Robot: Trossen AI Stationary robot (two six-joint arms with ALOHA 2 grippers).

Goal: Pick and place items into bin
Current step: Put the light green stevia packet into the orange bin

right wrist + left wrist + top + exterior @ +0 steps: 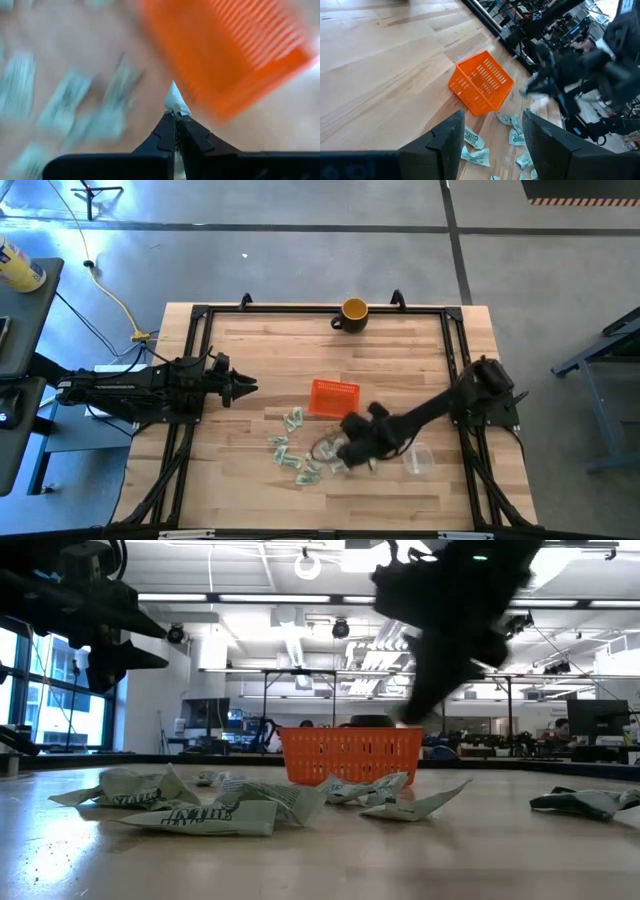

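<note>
The orange perforated bin [334, 397] [350, 753] [481, 82] [235, 55] stands on the table's middle. Several pale green and white wrapped pieces [290, 448] [200, 805] [475, 152] lie flat on the wood near and to the left of it. My right gripper [333, 450] [175, 116] is above these pieces, just on the near side of the bin, and is shut on one piece [175, 100]. My left gripper [250, 386] [494, 122] waits open above the table's left part and points at the bin. My right gripper pinches one small pale wrapped piece between its two fingertips [167, 125]. A pointed corner of the piece [174, 95] sticks out beyond the tips. The fingers slant down from the table's right side. The piece is lifted clear of the table.
A clear plastic cup [418, 458] lies on the wood near the right arm. A yellow mug [354, 312] stands at the far edge. A black frame [200, 315] rims the table. Bare wood lies between the bin and the mug.
</note>
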